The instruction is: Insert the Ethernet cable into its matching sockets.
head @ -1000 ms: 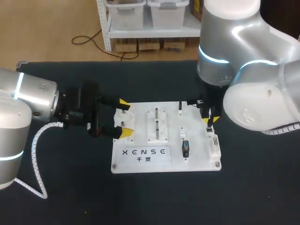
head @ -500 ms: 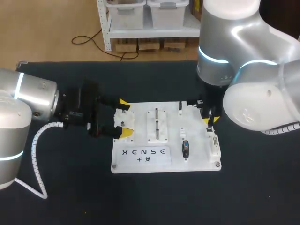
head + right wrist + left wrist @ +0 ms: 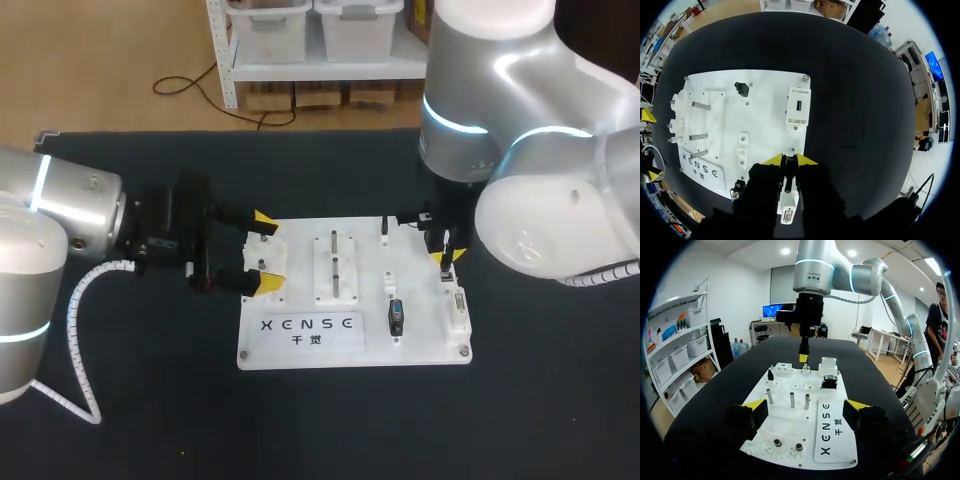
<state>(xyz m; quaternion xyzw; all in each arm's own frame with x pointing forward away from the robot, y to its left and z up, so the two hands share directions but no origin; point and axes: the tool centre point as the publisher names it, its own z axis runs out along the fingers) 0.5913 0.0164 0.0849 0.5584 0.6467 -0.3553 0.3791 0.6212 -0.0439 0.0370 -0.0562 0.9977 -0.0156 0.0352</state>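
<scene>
Two printed lines [image 3: 307, 325] on white board [image 3: 420, 342]

One white board [image 3: 300, 345] lies on the counter [image 3: 150, 420]. Three metal pegs [image 3: 701, 105] stand on the board, in a row toward its left side. Two small dark fittings [image 3: 396, 318] sit on its right half, well apart from each other. Two short round metal pegs stand side by side near one edge of the board. Two arms come in, a left arm [image 3: 60, 210] and a right arm [image 3: 540, 200]. There are two pincers, with four yellow tips in all: the left pincer [image 3: 805, 405] is over the board's left edge and the right pincer [image 3: 785, 160] over its right edge.
</scene>
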